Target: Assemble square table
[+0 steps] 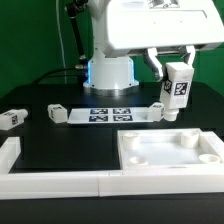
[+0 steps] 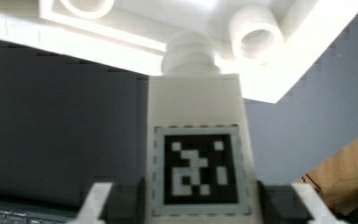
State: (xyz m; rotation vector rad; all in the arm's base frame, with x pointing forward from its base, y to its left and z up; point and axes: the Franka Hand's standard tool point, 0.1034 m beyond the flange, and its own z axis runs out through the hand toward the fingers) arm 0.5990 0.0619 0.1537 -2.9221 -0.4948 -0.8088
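White leg (image 1: 179,90) gripped by end effector (image 1: 177,76), above tabletop (image 1: 165,170) corner

Slab (image 1: 170,155) – smooth white plastic, faint sheen; leg (image 2: 201,100) likewise; work surface (image 1: 60,135) – matt black.

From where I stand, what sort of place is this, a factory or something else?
Probably a robotics research lab, not a factory: a white robot arm's end effector holds a tagged table leg above a black table, a marker board lies on it, and a green backdrop stands behind.
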